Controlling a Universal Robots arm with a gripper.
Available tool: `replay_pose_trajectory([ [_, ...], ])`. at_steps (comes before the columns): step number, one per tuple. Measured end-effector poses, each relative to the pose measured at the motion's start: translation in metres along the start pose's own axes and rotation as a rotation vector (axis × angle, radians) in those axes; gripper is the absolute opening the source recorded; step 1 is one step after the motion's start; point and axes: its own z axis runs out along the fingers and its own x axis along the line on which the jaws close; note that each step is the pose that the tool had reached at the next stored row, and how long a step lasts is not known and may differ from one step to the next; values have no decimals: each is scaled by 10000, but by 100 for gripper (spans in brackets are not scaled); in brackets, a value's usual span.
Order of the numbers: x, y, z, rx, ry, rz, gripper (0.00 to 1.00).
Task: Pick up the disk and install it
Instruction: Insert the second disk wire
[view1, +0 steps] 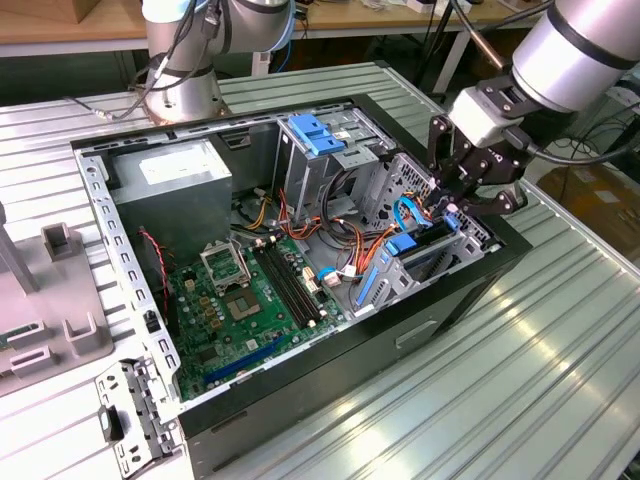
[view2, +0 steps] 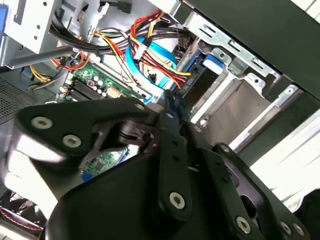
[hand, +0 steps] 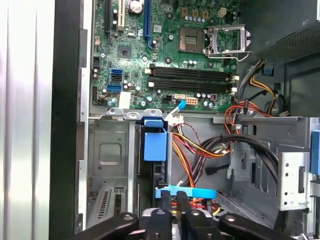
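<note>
The open black computer case (view1: 300, 250) lies mid-frame on the ribbed metal desk (view1: 520, 360); the green motherboard (view1: 240, 300) sits lower left inside, the grey power-supply box (view1: 170, 185) behind it.

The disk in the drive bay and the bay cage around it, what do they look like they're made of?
The disk: its visible end looks like matte blue plastic, judging by the solid colour and soft moulded edges; the dark body below it is too shadowed to judge. The bay cage looks like bare sheet metal, dull silver-grey, with stamped ribs and punched holes. The claw sits at the disk's far end.
</note>
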Motion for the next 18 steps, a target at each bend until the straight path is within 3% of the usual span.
replay_pose_trajectory([
  [1, 5, -1, 28, -4, -16, 0, 11],
  [4, 21, -5, 112, -28, -20, 2, 11],
  [10, 37, -9, 185, -69, -33, 11, 11],
  [12, 43, -11, 212, -79, -62, 13, 11],
  [14, 54, -11, 211, -79, -148, 12, 11],
  [16, 53, -11, 208, -78, -188, 11, 11],
  [18, 47, -11, 168, -77, -271, 9, 11],
])
